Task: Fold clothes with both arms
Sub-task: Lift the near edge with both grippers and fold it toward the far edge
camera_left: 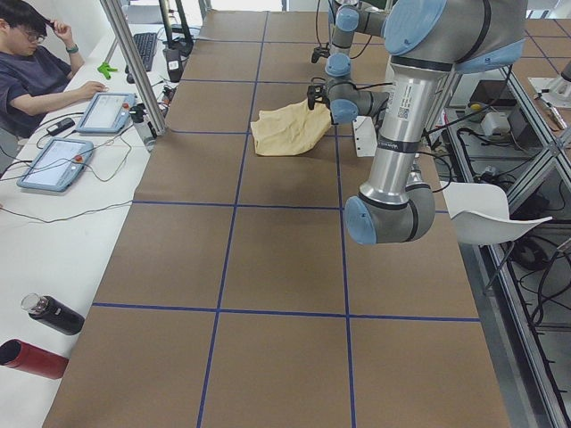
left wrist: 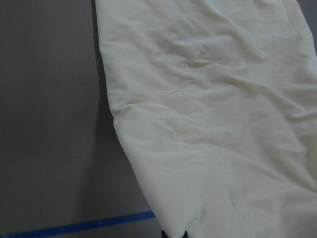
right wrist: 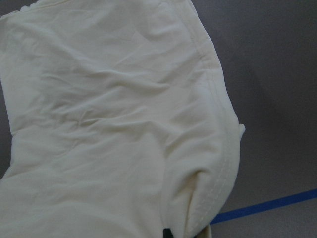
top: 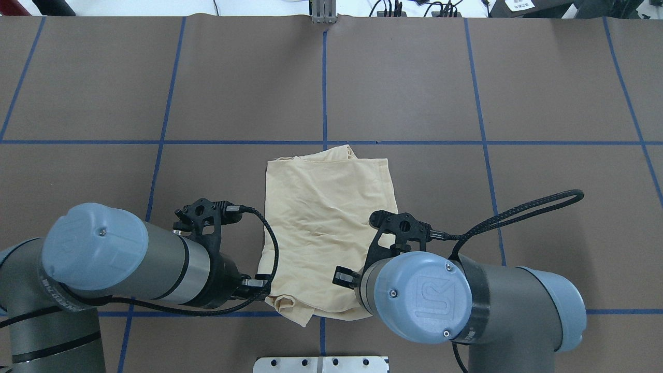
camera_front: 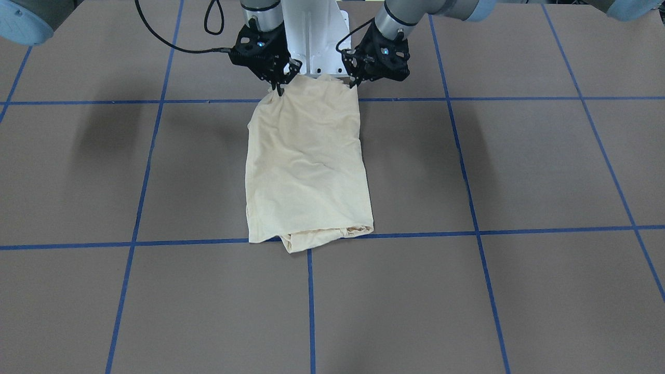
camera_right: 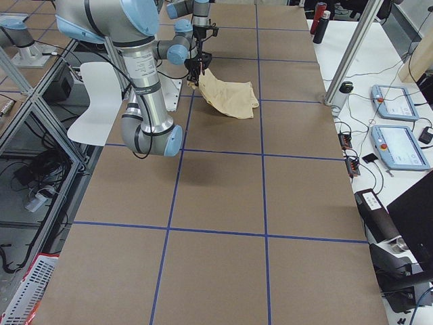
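The pale cream-yellow shirt (camera_front: 306, 166) lies folded into a broad rectangle on the brown table, its print hidden. It also shows in the overhead view (top: 326, 217) and both wrist views (left wrist: 213, 114) (right wrist: 109, 124). My left gripper (camera_front: 354, 83) is shut on the corner of the shirt's edge nearest the robot. My right gripper (camera_front: 279, 89) is shut on the other corner of that edge. Both corners are raised well off the table; the far end rests flat. In the overhead view the left gripper (top: 261, 290) meets the cloth, and the right gripper's fingers are hidden under its wrist.
The white pedestal base (camera_front: 311, 36) stands just behind the grippers. Blue tape lines (camera_front: 467, 171) grid the brown table. In the left side view an operator (camera_left: 36, 71) sits at a side bench with tablets (camera_left: 53, 165) and two bottles (camera_left: 45, 334).
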